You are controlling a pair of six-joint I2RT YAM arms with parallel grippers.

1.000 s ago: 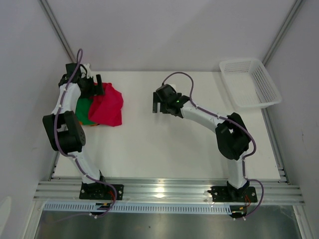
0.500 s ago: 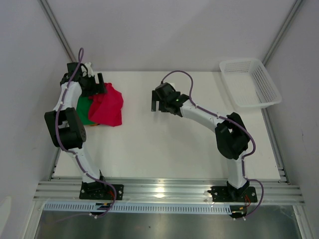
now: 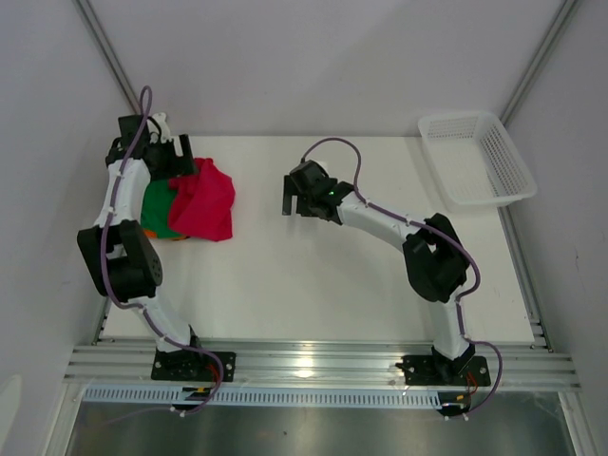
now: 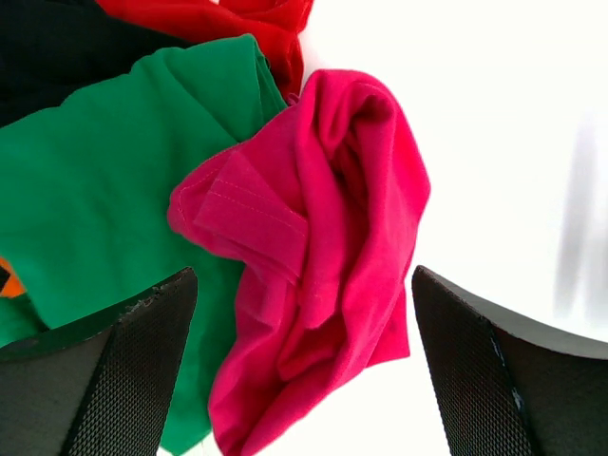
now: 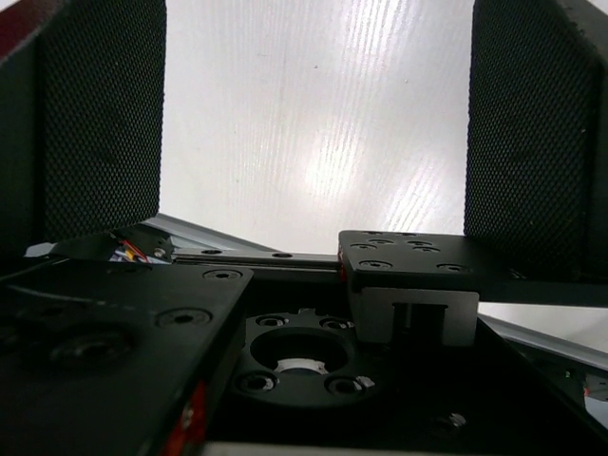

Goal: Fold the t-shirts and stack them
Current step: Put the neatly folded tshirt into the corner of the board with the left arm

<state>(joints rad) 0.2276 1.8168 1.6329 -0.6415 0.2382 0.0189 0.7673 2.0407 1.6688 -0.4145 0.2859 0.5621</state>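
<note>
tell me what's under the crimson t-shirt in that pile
A green t-shirt lies partly under the crimson t-shirt; red cloth and an orange sliver show beyond. Anything else beneath is covered.

- The heap of t-shirts (image 3: pixel 201 201) fills the far-left corner of the desk (image 3: pixel 313 285), under the wide-open left end effector (image 3: pixel 182 160).
- A basket (image 3: pixel 475 157) blocks the far-right corner.
- Between them lies bare desk, with only the right end effector (image 3: pixel 294 199) above it.

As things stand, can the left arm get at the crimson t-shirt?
Probably yes: the left gripper hangs open directly above the crimson t-shirt, which lies uncovered, partly over the green t-shirt, with nothing between.
</note>
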